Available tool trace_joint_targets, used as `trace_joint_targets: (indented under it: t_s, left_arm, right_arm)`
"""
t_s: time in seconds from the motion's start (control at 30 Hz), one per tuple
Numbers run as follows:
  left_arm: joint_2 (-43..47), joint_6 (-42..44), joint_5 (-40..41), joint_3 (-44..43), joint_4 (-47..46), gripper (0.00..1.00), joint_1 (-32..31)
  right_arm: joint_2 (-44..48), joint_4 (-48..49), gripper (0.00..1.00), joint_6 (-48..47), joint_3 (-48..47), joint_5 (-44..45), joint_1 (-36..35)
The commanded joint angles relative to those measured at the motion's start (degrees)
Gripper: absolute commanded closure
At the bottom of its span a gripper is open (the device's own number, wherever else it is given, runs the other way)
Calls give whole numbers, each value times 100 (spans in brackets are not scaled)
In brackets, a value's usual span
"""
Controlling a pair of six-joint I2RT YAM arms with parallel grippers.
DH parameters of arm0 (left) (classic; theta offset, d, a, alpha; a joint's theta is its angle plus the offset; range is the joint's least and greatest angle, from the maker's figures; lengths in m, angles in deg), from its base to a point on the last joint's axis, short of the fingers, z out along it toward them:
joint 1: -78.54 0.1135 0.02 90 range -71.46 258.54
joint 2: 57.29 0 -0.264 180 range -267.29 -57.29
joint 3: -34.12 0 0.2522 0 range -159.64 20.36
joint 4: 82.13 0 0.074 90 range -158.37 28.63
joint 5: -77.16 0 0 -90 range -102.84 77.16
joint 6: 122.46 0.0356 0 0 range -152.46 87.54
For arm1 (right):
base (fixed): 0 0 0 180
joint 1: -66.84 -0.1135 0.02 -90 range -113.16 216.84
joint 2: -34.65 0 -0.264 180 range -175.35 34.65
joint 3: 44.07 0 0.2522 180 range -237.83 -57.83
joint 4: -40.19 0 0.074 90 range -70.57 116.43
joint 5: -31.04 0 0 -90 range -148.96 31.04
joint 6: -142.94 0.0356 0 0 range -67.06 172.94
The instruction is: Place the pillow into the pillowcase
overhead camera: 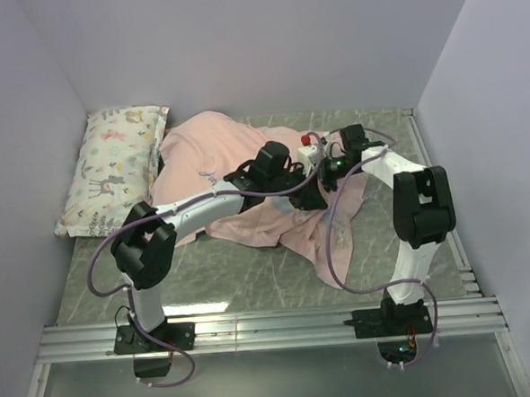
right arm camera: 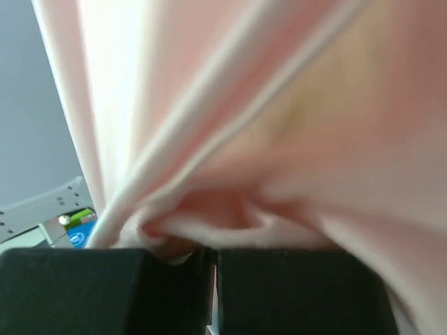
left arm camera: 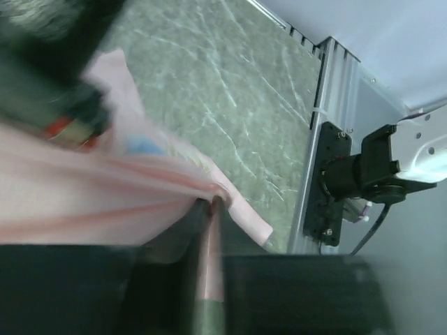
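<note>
Where left gripper [left arm camera: 210, 206] and right gripper [right arm camera: 213, 255] pinch, pillowcase [overhead camera: 210, 153] bunches.

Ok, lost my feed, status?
Left gripper shut on pillowcase. Right gripper shut on pillowcase. Pillow visible, not under fabric. Printed pillow at far left.

Cropped by the frame's lower edge in the left wrist view, the left tool [left arm camera: 209, 227] shows only part of its fingers, while a dark, red-marked shape [left arm camera: 49, 77] at upper left is too blurred to identify. The right wrist view is almost wholly out-of-focus folds of the pillowcase [right arm camera: 279, 118], with the right tool [right arm camera: 211, 262] cut off at the bottom. From above, both tools' tips are lost among wrist housings, cables and cloth, and the pillowcase's raised hump conceals whatever lies beneath.
</note>
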Motion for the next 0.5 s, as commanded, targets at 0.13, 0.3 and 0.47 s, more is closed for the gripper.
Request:
trace_joint_targets:
  t_s: [0.13,0.3,0.47]
  left_arm:
    - [354,-63,-443,-352,461,40,591]
    - [1438,569,-233,248,1417,28,1559]
    - [2536,1272,40,1073,2498,26,2991]
  right_arm:
    - [-473,719,100,615,-1301,-55,167]
    - [-552,-383,79,-234,-2348,675,687]
    - [-159,-2041,37,-1774,-2404,1500,844]
